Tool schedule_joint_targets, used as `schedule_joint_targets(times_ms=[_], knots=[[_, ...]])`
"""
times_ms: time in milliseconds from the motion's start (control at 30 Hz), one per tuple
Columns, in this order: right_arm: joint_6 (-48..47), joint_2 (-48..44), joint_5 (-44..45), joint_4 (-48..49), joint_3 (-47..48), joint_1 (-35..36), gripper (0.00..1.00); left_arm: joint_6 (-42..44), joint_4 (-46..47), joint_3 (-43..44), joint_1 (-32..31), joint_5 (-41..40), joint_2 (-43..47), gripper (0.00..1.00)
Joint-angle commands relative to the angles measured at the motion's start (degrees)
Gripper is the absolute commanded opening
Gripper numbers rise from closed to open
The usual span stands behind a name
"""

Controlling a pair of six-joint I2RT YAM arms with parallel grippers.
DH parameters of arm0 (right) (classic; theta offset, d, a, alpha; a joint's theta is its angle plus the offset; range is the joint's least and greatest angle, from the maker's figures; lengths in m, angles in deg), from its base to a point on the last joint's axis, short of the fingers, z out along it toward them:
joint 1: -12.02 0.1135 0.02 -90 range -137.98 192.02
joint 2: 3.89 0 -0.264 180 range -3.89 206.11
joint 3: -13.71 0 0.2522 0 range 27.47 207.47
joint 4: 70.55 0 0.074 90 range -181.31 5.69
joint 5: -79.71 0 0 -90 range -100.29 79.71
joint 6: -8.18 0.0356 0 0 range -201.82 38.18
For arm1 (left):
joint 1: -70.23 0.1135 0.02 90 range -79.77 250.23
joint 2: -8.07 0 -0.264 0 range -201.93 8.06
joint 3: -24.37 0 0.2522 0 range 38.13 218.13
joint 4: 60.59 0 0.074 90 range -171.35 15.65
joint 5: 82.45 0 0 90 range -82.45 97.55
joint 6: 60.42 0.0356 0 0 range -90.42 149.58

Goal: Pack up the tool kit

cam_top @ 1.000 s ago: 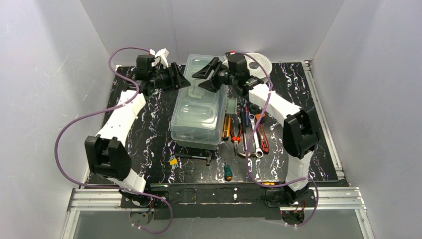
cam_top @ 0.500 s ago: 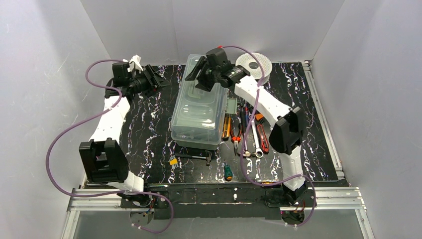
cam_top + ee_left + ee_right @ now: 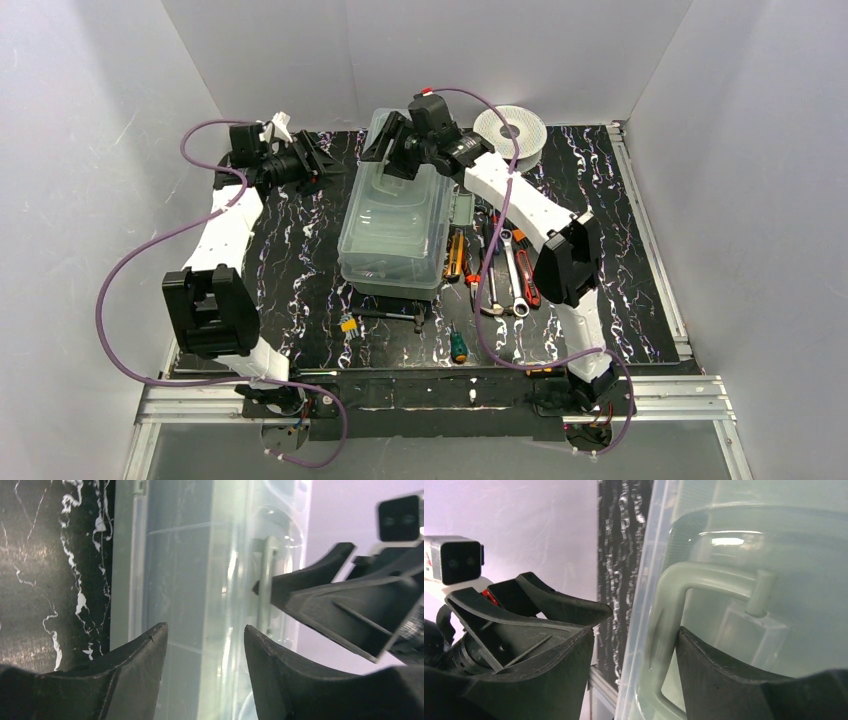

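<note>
**Black, white-veined table (image 3: 300, 250) carrying a box and loose tools**
A clear-lidded toolbox (image 3: 395, 225) is set at the centre, and a round white spool (image 3: 512, 128) is seen at 1 o'clock by the far edge. A row of hand tools (image 3: 500, 268) is laid just beside the box at 3 o'clock. A green-handled screwdriver (image 3: 458, 345), a dark tool (image 3: 395, 316) and a small yellow piece (image 3: 348, 324) are scattered at 6 o'clock.

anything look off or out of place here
Yes: the toolbox sits slightly skewed on the table with its clear lid on, while hand tools lie loose to its right and a green-handled screwdriver in front, unpacked.
</note>
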Motion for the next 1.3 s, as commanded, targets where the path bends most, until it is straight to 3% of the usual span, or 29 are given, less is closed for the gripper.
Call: schedule_joint_targets(times_ms=[0, 100, 267, 500, 1267], knots=[[1.57, -1.69, -12.67, 18.37, -7.71, 0.14, 0.69, 2.38, -3.48, 4.62, -0.25, 2.73, 2.76, 0.56], [3.71, -3.91, -16.95, 26.54, -12.36, -0.26, 0.69, 3.44, -4.81, 5.64, -1.26, 1.13, 3.66, 0.56], [4.84, -6.15, -16.68, 30.15, -15.57, -0.63, 0.70, 4.51, -6.25, 6.84, -4.91, -0.31, 4.36, 0.49], [9.56, -6.57, -21.37, 36.99, -19.66, -2.47, 0.70, 4.66, -6.29, 6.16, -7.94, -2.08, 6.59, 0.50], [11.52, -6.98, -30.12, 43.57, -22.46, -4.05, 0.75, 7.79, -13.21, 15.95, -5.81, 2.26, -3.43, 0.54]])
